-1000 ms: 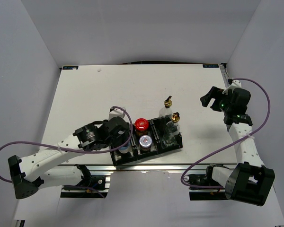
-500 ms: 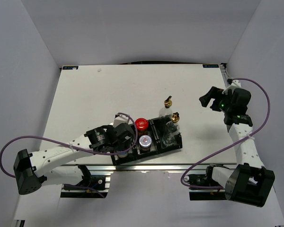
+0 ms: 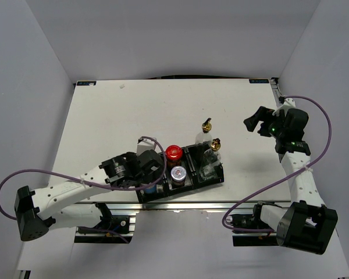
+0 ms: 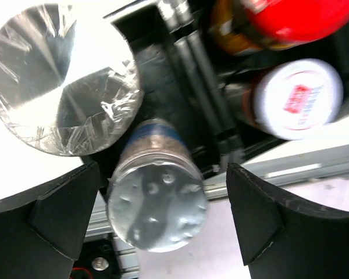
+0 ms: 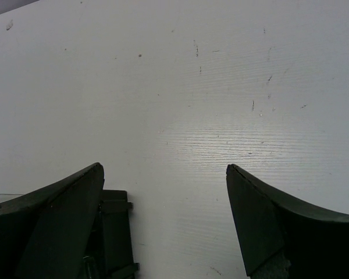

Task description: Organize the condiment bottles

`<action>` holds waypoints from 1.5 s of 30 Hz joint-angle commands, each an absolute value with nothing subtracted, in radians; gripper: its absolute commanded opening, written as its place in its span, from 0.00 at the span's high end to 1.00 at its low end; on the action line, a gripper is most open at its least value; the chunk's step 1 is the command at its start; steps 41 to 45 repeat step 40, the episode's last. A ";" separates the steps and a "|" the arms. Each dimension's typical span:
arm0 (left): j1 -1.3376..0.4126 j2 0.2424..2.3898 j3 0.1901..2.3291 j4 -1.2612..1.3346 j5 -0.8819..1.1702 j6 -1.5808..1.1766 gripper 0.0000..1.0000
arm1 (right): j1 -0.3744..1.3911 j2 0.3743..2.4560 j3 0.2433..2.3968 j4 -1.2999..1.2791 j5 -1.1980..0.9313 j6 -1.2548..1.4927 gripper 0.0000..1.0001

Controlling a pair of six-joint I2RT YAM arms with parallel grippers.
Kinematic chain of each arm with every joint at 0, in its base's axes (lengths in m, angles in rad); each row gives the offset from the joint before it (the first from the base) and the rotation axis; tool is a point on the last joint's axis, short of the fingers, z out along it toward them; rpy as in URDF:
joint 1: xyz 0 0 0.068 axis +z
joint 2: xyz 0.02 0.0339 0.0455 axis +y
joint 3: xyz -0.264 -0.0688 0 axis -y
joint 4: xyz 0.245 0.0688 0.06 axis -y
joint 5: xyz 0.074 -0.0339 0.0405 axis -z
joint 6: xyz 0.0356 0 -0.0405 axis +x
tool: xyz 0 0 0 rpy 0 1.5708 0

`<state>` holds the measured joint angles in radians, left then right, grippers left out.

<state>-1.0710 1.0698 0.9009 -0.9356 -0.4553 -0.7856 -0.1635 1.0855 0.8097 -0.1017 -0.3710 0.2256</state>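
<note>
The white surface (image 3: 104,116) carries a black tray (image 3: 212,181) at its near edge. Nearly everything is gathered in the tray.

The left end effector (image 4: 161,174) hangs over the tray's left compartment, pointing down at a slant. Its fingers are apart, wider than the lid between them, so it grips nothing. The right end effector (image 5: 163,168) is also spread and empty. It is held over bare surface, well away from the tray, probably parked so it does not crowd the left arm.

One bottle (image 3: 206,129) with a gold pourer stands in the tray, between the two end effectors. It looks like it is already put away. A second bottle (image 3: 211,156) stands upright in the right compartment, which suits its height.

The jar (image 3: 174,153), red-lidded, sits across the divider (image 4: 189,58) from the left end effector. A white-topped shaker (image 3: 178,173) shares that middle compartment.

Directly under the left end effector, between its fingers, a pierced-lid shaker (image 4: 157,209) stands in the left compartment. Just beyond it is a film-lidded shaker (image 4: 64,87). I cannot tell whether that one is inside the tray wall or just outside it.
</note>
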 commanded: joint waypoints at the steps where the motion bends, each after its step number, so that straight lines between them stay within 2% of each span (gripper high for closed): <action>1: -1.078 1.034 0.988 -0.917 -0.428 -0.802 0.02 | -0.167 1.058 0.822 -0.061 -0.402 0.225 0.11; 5: -1.078 1.038 1.107 -0.971 -0.428 -0.799 0.02 | -0.167 1.060 0.825 -0.061 -0.414 0.221 0.11; 11: -1.078 1.152 1.408 -1.094 -0.567 -0.836 0.02 | -0.167 1.060 0.839 -0.077 -0.402 0.207 0.11; 15: -1.075 1.302 1.600 -1.085 -0.817 -0.775 0.02 | -0.167 1.071 0.850 -0.092 -0.385 0.206 0.11; 16: -1.068 1.374 1.655 -1.072 -0.936 -0.738 0.02 | -0.167 1.072 0.850 -0.094 -0.368 0.204 0.11; 18: -0.973 1.429 1.678 -0.986 -0.974 -0.709 0.02 | -0.167 1.071 0.853 -0.103 -0.347 0.204 0.11; 21: -0.691 1.454 1.568 -0.728 -0.709 -0.611 0.02 | -0.167 1.068 0.857 -0.115 -0.307 0.201 0.11; 23: -0.512 1.469 1.490 -0.672 -0.675 -0.621 0.02 | -0.167 1.068 0.862 -0.123 -0.272 0.199 0.11; 25: -0.409 1.470 1.451 -0.634 -0.661 -0.641 0.02 | -0.167 1.065 0.862 -0.121 -0.242 0.210 0.10; 27: -0.286 1.424 1.353 -0.551 -0.559 -0.627 0.02 | -0.167 1.057 0.862 -0.117 -0.215 0.232 0.11; 31: -0.216 1.277 1.172 -0.476 -0.716 -0.598 0.02 | -0.167 1.019 0.835 -0.077 -0.160 0.262 0.11; 36: -0.163 1.108 0.982 -0.359 -0.669 -0.580 0.02 | -0.167 0.976 0.798 -0.031 -0.101 0.307 0.11; 45: -0.161 1.062 0.960 -0.356 -0.672 -0.577 0.02 | -0.167 0.971 0.787 -0.023 -0.089 0.321 0.10</action>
